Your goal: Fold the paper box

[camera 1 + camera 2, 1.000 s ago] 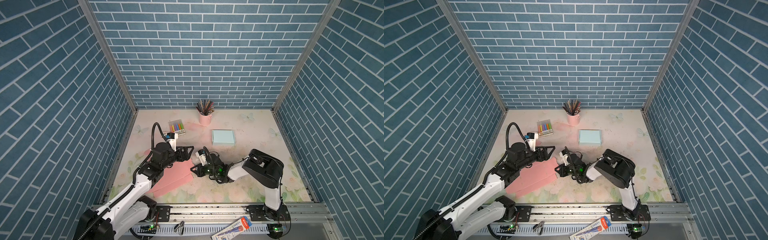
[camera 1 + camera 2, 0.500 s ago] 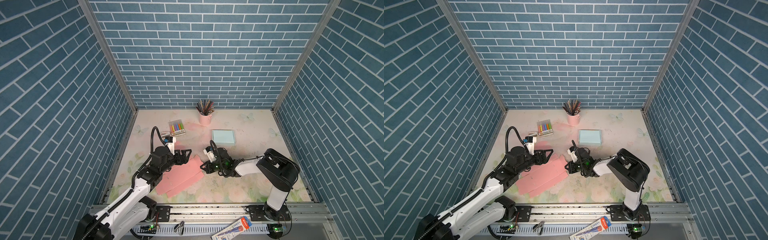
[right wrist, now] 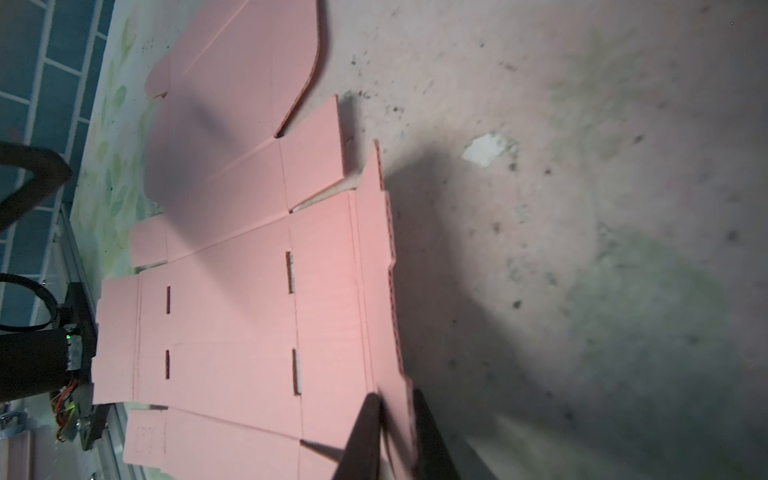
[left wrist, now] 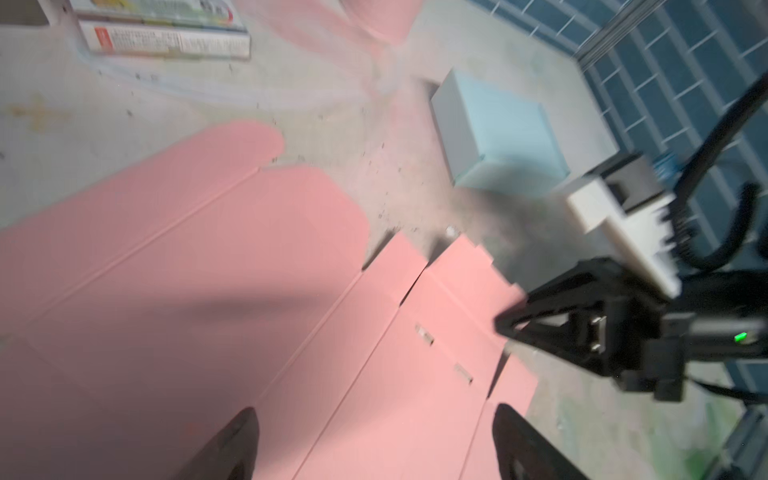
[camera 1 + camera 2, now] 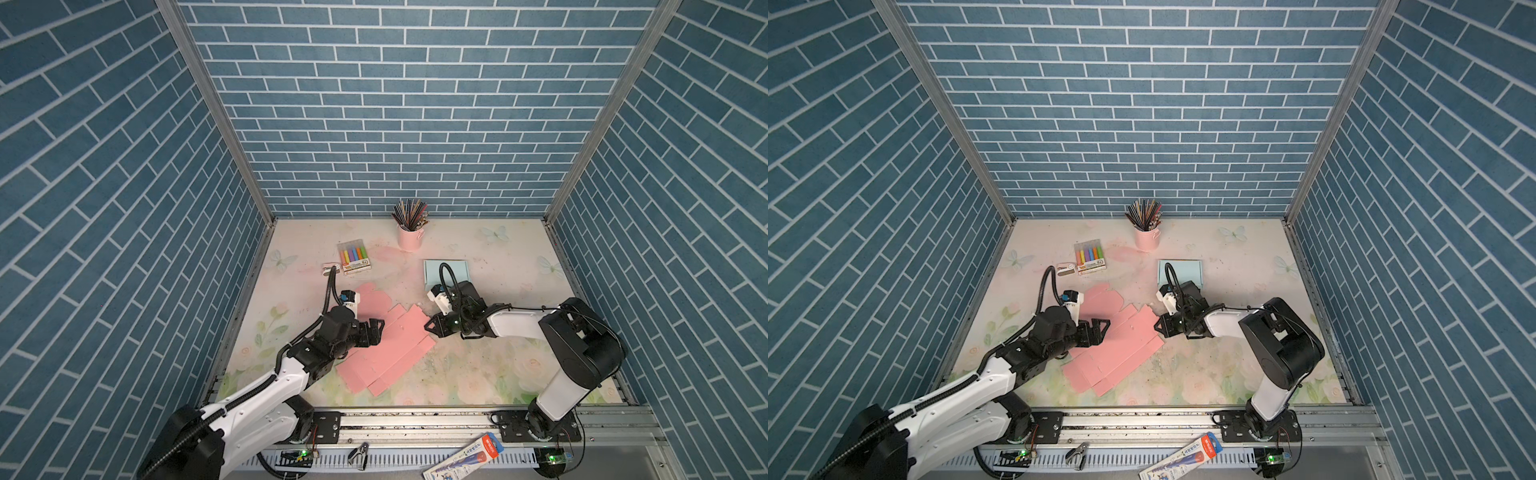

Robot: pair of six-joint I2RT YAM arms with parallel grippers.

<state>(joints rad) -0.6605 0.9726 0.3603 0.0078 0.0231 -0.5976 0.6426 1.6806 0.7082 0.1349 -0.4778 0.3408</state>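
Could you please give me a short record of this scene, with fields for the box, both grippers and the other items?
box: pink box blank, unfolded on the table
left gripper: open, over the blank's left part
right gripper: jaws narrow, either side of the blank's right edge flap; grip unclear
other items: cup of pencils, marker pack, light blue box, behind the blank, apart from it
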